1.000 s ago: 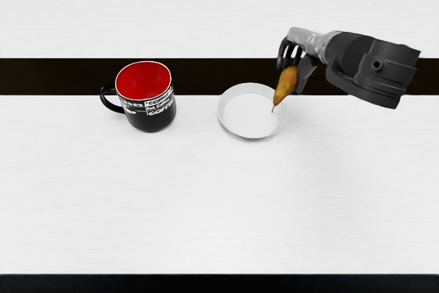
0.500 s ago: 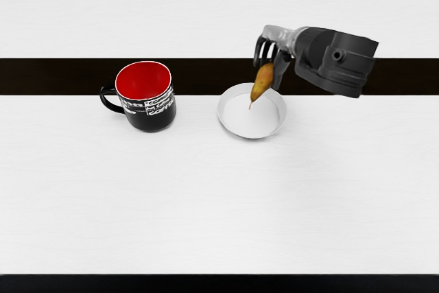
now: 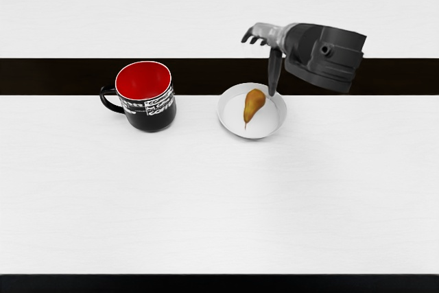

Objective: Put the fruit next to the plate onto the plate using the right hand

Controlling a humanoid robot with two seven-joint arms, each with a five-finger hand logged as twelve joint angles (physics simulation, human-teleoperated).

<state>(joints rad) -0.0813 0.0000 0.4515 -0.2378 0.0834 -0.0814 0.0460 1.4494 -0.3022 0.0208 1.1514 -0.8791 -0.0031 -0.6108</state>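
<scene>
A brown-yellow pear (image 3: 253, 105) lies inside the white plate (image 3: 230, 116), stem pointing toward the near side. My right hand (image 3: 264, 51) hovers just above and behind the plate, its arm coming in from the right. Its fingers (image 3: 252, 36) are spread out flat and the thumb points straight down toward the plate's far rim; the hand holds nothing. The left arm does not show.
A black mug (image 3: 145, 97) with a red inside and white lettering stands left of the plate, handle pointing left. A dark band (image 3: 68, 77) crosses the table behind both.
The right hand carried the pear leftward over the plate, then opened its fingers. The pear dropped out of the hand and now lies in the plate.
</scene>
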